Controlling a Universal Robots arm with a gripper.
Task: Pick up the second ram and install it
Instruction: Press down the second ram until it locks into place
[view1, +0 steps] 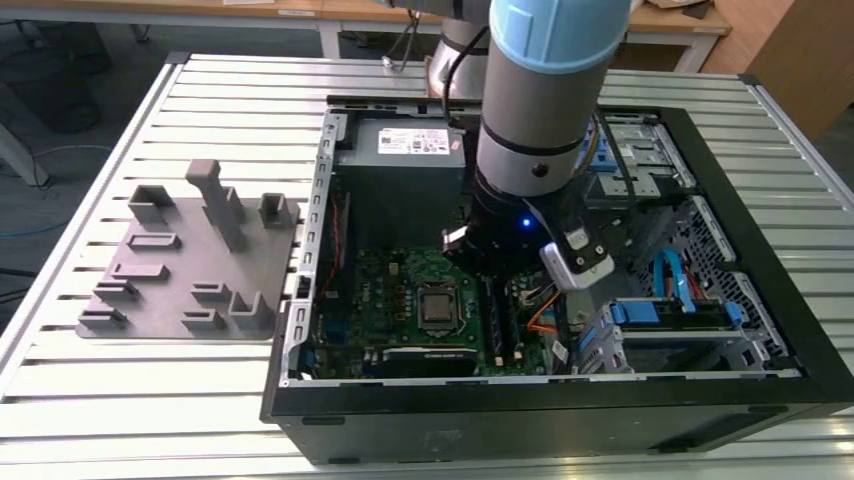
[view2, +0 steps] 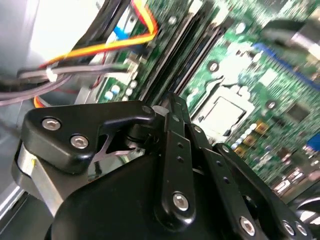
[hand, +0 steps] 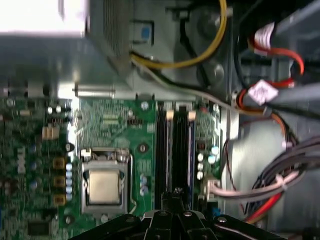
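Ribbed grey metal slats make up the bench (view1: 120, 400), which fills most of the exterior view; a wooden table edge (view1: 267, 15) crosses the top of the frame. An open black computer case (view1: 534, 420) lies on the bench at centre and right, its green motherboard (view1: 387, 290) exposed. A grey fixture plate (view1: 187, 270) with upright posts sits just beside the case at the frame's left. The arm (view1: 547, 90) reaches down into the case, and the end effector (hand: 175, 207) hovers over the dark memory slots (hand: 175, 145) beside the silver processor (hand: 104, 186). Its fingers are together. The second ram cannot be made out with certainty among those slots.
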